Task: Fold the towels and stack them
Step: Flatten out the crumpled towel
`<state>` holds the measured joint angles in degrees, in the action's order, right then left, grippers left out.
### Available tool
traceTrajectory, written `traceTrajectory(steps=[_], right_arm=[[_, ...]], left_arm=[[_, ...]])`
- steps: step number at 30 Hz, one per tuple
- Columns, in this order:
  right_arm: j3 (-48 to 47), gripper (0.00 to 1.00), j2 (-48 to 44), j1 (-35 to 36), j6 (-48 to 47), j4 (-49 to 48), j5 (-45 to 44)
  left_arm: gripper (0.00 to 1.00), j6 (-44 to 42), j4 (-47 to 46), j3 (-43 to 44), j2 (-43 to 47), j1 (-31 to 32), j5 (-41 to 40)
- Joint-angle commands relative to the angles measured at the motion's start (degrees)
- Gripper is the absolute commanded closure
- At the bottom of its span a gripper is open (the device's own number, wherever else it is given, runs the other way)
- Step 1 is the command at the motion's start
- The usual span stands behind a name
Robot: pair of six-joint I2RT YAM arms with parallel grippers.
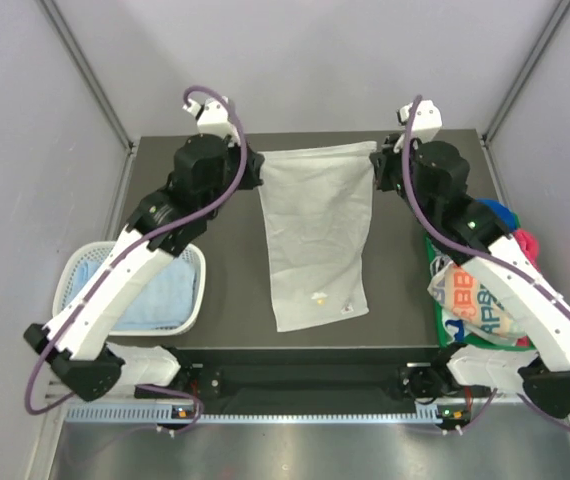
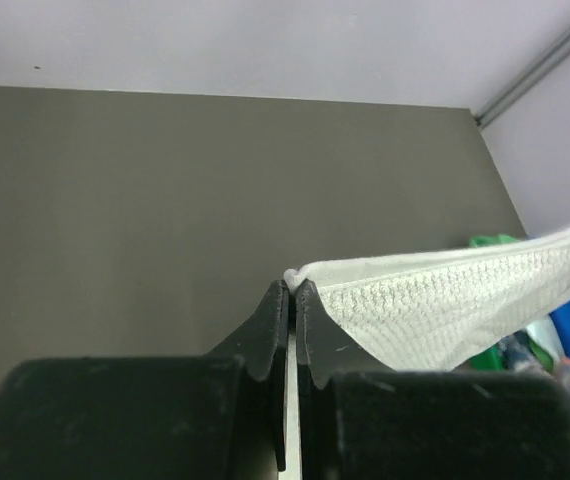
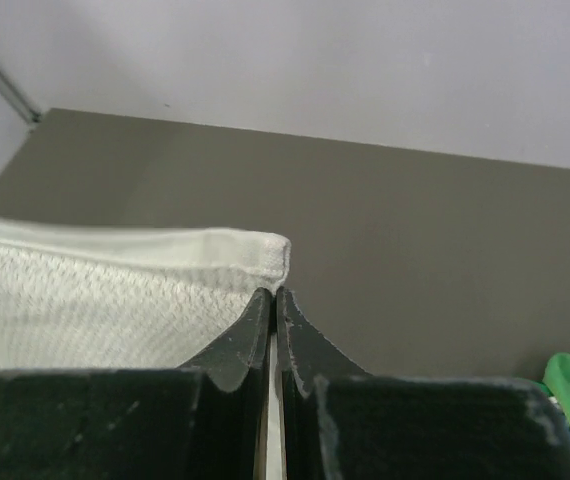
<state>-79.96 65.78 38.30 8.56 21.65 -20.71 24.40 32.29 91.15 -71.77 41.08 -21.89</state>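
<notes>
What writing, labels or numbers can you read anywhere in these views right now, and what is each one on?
Nothing can be read as a whole word.
printed towel: large orange and teal letters, too crumpled and partly hidden to read.
whitish towel: two tiny coloured marks near its near edge, too small to read.
Both wrist views: no text at all.

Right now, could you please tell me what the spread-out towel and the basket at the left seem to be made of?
The whitish-grey towel looks like matte woven cotton, probably: the wrist views show a fine waffle-like weave and a folded hem. The white basket looks like moulded plastic, smooth: its walls are an open regular mesh.
</notes>
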Motion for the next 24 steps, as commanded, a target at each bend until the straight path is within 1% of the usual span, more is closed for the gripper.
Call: traceTrajectory(steps=[1, 2, 4, 5, 7, 8, 9, 10, 11, 12, 13, 14, 15, 17, 20, 23, 24], right_arm=[[2.27, 1.00, 3.55, -7.69, -0.21, -8.80, 7.43], [2.62, 1.00, 6.70, -8.85, -0.29, -12.12, 8.66], [2.97, 1.00, 10.40, -12.18, 0.14, -15.39, 12.86], [2.80, 1.00, 14.60, -12.98, 0.32, -18.37, 14.02], [1.84, 1.00, 19.10, -15.35, 1.28, -21.20, 16.74], [1.13, 1.00, 21.39, -16.15, 1.81, -22.25, 17.89], [0.43, 1.00, 25.93, -16.85, 2.34, -24.87, 19.03], [-1.14, 1.00, 28.24, -18.16, 3.39, -25.86, 20.34], [-2.12, 1.00, 32.88, -18.61, 3.74, -26.91, 20.44], [-4.74, 1.00, 35.27, -19.14, 4.10, -27.79, 23.14], [-6.33, 1.00, 37.64, -19.84, 4.80, -27.63, 23.69], [-7.82, 1.00, 41.76, -20.11, 5.15, -27.45, 24.05], [-10.54, 1.00, 43.45, -20.46, 5.59, -27.19, 24.75], [-11.88, 1.00, 45.83, -20.90, 6.29, -26.40, 25.10], [-10.83, 1.00, 46.55, -21.08, 6.91, -26.05, 25.37], [-6.27, 1.00, 42.61, -20.99, 7.52, -26.04, 25.63], [-3.04, 1.00, 41.37, -21.08, 7.88, -26.13, 25.72]], left_arm=[[1.00, 0.64, -10.31, -0.63, -4.51, -6.96, 8.60], [1.00, 0.56, -11.28, -0.37, -7.65, -9.24, 10.18], [1.00, 0.56, -13.30, 1.65, -11.36, -11.36, 11.77], [1.00, 0.38, -14.35, 2.18, -15.12, -13.20, 13.09], [1.00, 0.21, -16.98, 4.46, -19.18, -14.88, 14.85], [1.00, 0.12, -17.52, 5.43, -23.38, -16.28, 15.47], [1.00, 0.03, -17.88, 6.66, -25.68, -16.99, 16.43], [1.00, -0.06, -18.40, 9.02, -27.88, -17.61, 17.14], [1.00, 0.29, -18.93, 10.26, -32.25, -19.01, 17.75], [1.00, 0.38, -19.20, 11.40, -34.38, -19.63, 18.19], [1.00, 0.38, -19.20, 14.20, -38.15, -20.16, 18.89], [1.00, 0.38, -19.20, 15.18, -39.66, -20.95, 19.25], [1.00, 0.56, -19.20, 16.24, -41.24, -21.30, 19.60], [1.00, 0.82, -19.55, 16.95, -43.88, -22.09, 20.74], [1.00, 1.26, -18.85, 15.12, -43.82, -22.18, 21.10], [1.00, 4.06, -20.60, 6.87, -39.25, -22.01, 21.45], [1.00, 4.68, -21.21, 2.06, -37.93, -21.92, 21.54]])
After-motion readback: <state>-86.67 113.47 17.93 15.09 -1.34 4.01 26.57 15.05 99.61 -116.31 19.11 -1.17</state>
